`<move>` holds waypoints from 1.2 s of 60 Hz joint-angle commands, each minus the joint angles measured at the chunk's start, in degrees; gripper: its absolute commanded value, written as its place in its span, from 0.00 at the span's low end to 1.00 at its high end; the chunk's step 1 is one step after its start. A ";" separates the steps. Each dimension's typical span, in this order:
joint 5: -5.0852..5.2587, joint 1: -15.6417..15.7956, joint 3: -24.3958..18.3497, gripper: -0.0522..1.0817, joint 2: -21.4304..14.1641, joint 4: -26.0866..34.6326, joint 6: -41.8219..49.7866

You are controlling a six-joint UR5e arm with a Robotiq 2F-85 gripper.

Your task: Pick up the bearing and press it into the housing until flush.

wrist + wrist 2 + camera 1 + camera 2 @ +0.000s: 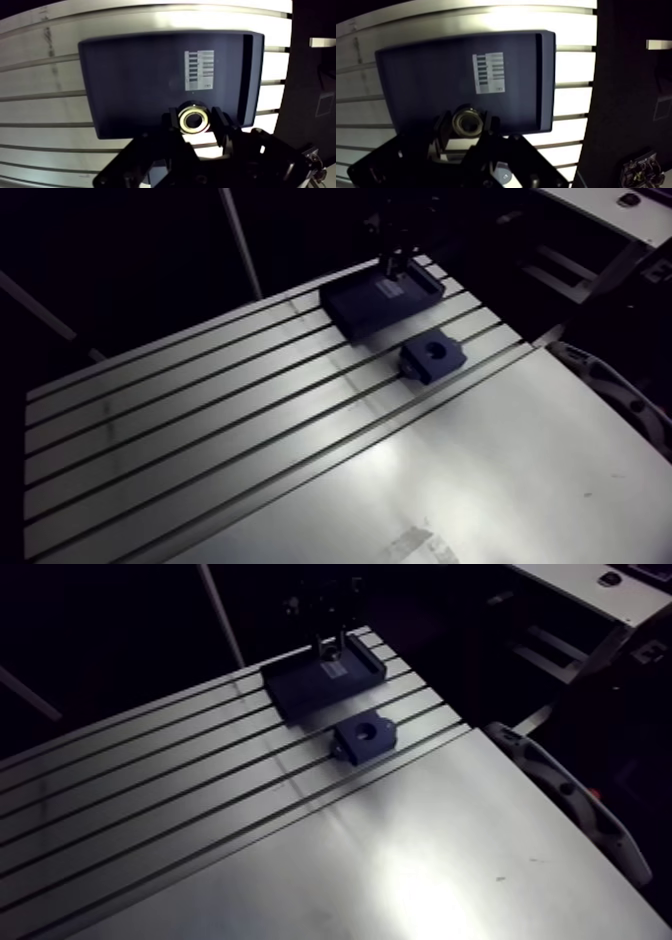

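My gripper (pixel 195 121) is shut on the bearing (pixel 194 120), a small pale metal ring pressed between the two dark fingers. It hangs over the near edge of a flat dark tray (pixel 135 85) that carries a white label (pixel 200 70). In the arm view the gripper (pixel 395 268) stands over this tray (pixel 365 308) at the far end of the table. The housing (pixel 433 355), a dark block with a round bore facing up, sits on the table just nearer than the tray, apart from it and from the gripper.
The slotted aluminium table (pixel 200 418) runs from the tray toward the near left. A smooth metal plate (pixel 480 488) covers the near right. A pale curved part (pixel 570 799) lies along the table's right edge.
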 commanded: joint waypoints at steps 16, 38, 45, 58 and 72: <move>0.19 -2.52 8.46 0.63 -7.34 -0.43 -2.37; 0.19 -4.08 13.45 0.65 -9.98 -0.95 -4.04; 0.19 -4.17 14.70 0.66 -11.06 -1.51 -4.49; 0.29 -4.24 16.84 0.67 -11.55 -4.39 -6.67; 0.28 -4.93 18.77 0.67 -12.22 -4.71 -8.63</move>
